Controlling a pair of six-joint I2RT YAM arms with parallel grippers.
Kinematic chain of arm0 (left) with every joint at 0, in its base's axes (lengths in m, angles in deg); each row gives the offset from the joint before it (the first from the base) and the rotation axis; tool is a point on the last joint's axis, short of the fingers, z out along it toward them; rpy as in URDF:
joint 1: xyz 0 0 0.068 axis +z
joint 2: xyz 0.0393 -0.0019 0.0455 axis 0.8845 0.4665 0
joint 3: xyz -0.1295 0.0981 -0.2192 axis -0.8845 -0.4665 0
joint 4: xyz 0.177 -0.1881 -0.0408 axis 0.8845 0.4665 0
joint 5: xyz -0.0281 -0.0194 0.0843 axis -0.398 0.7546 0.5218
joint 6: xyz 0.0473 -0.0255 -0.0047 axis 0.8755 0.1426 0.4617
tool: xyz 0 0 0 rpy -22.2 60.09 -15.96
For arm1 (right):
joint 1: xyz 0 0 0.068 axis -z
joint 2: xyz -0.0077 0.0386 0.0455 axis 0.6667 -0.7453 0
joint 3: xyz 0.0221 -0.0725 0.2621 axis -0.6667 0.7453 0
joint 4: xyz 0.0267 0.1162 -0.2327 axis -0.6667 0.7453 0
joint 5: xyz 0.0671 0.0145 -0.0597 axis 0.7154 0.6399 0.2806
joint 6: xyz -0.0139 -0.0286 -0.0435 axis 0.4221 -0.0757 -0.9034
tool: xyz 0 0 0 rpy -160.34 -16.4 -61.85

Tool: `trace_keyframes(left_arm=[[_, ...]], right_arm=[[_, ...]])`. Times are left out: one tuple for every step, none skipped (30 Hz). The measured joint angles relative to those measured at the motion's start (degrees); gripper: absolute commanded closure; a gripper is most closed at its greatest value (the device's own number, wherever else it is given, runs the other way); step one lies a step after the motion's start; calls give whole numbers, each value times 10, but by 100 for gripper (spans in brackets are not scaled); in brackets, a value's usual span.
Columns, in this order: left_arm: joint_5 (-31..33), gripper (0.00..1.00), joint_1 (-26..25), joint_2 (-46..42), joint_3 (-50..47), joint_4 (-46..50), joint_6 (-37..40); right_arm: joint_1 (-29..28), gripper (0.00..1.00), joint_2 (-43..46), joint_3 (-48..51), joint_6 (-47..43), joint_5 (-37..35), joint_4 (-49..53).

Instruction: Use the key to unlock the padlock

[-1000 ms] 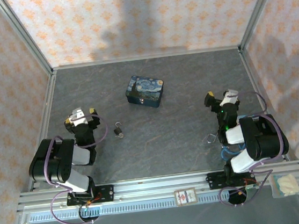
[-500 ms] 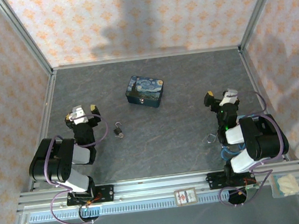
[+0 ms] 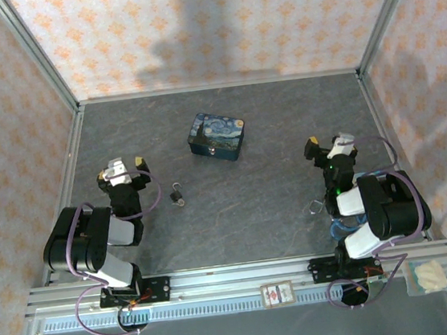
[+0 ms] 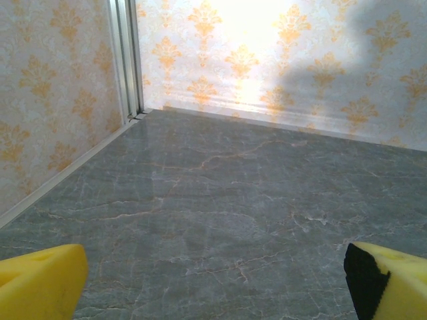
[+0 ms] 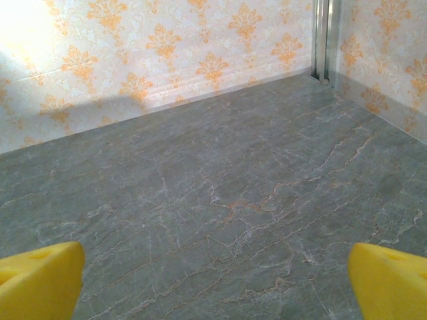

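The dark marbled table (image 3: 254, 220) takes up the floor of the cell, closed in by patterned walls (image 3: 191, 25). The left arm (image 3: 88, 252) and right arm (image 3: 386, 213) sit folded low near their bases, each reaching only a little way over the slab.

A blue-and-yellow painted box (image 3: 217, 136) stands toward the far middle of the table, turned slightly askew.

The left gripper (image 3: 120, 169) points away from the bases with its jaws spread wide. In the left wrist view its gripper (image 4: 213, 283) shows one yellow pad (image 4: 40, 280) at each bottom corner, with bare table between them. The right gripper (image 3: 328, 146) is spread just as wide. Its wrist view shows the gripper (image 5: 213, 280) with yellow pads (image 5: 390, 280) at the two lower corners and plain slab in the gap.

The padlock (image 3: 178, 194) lies flat on the table, outside both sets of jaws. It is to the right of the left gripper and a little nearer the bases, close but not touching. It is well apart from the right gripper and nearer than the box. It is tiny and silvery-grey, a dark little body with a thin looped shackle. Finer detail is too small to tell.

A small wire loop (image 3: 317, 206) rests on the table just beside the right arm.
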Motion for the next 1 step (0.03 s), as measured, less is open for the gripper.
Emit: trace_keyframes(left_arm=[[0,1,0,0,0,1,0]], right_arm=[[0,0,0,0,0,-1,0]])
